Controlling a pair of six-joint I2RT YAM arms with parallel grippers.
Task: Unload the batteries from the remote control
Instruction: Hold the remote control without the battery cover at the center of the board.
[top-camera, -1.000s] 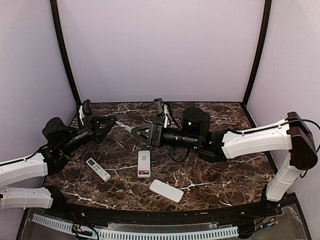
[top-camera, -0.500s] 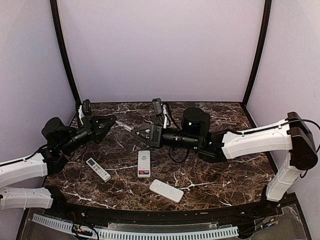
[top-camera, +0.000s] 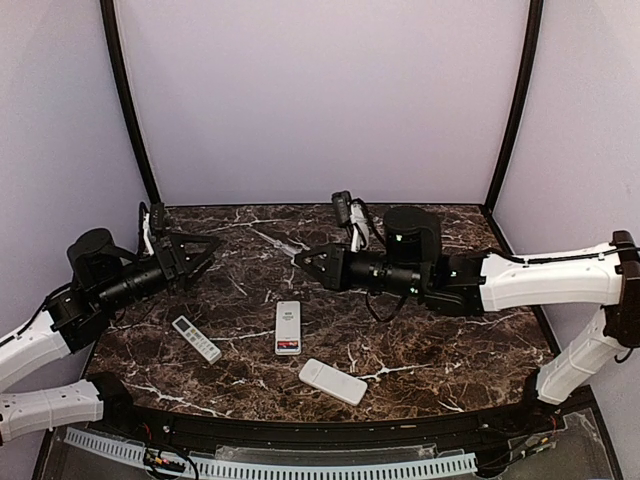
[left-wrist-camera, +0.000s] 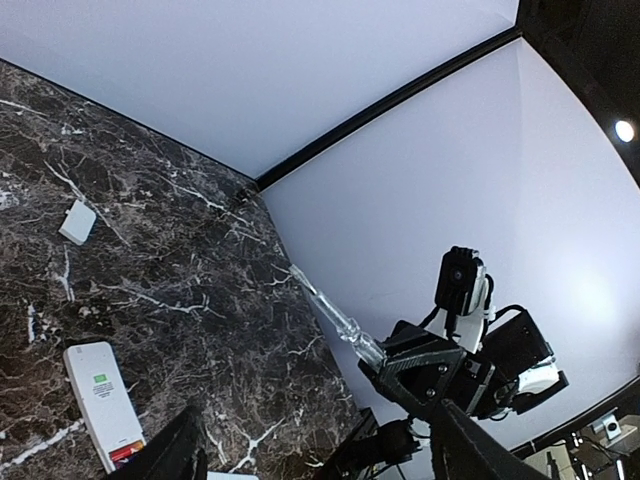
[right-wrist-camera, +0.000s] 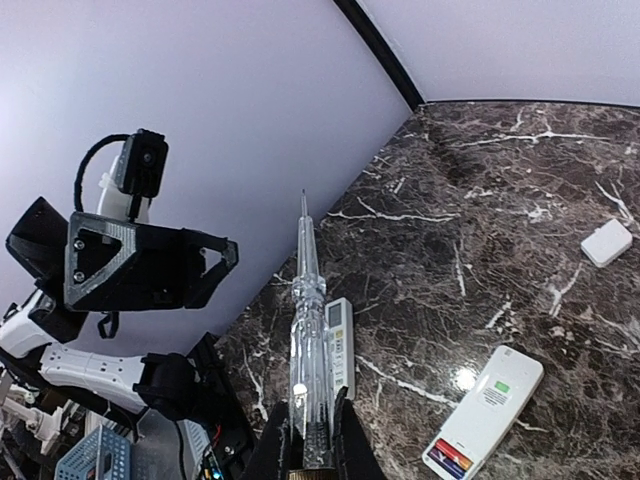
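Observation:
A white remote control (top-camera: 288, 325) lies back up in the middle of the marble table (top-camera: 440, 340). Its battery bay is uncovered, and the red and blue batteries (right-wrist-camera: 452, 458) show at its near end (top-camera: 288, 348). My right gripper (right-wrist-camera: 308, 440) is shut on the handle of a clear screwdriver (right-wrist-camera: 306, 320), which is held in the air and points at the left arm. In the top view the right gripper (top-camera: 303, 258) hovers behind the remote. My left gripper (top-camera: 203, 250) stands open and empty at the far left. The screwdriver (left-wrist-camera: 335, 315) also shows in the left wrist view.
A small remote with buttons (top-camera: 196, 338) lies left of the opened one. Another plain white remote (top-camera: 333, 381) lies nearer the front edge. A small white cover (right-wrist-camera: 607, 242) rests on the marble (left-wrist-camera: 77, 222). Lilac walls close in the back and both sides.
The left gripper opened, let go of the screwdriver and drew back to the left. The right gripper closed on the screwdriver and carried it to the right.

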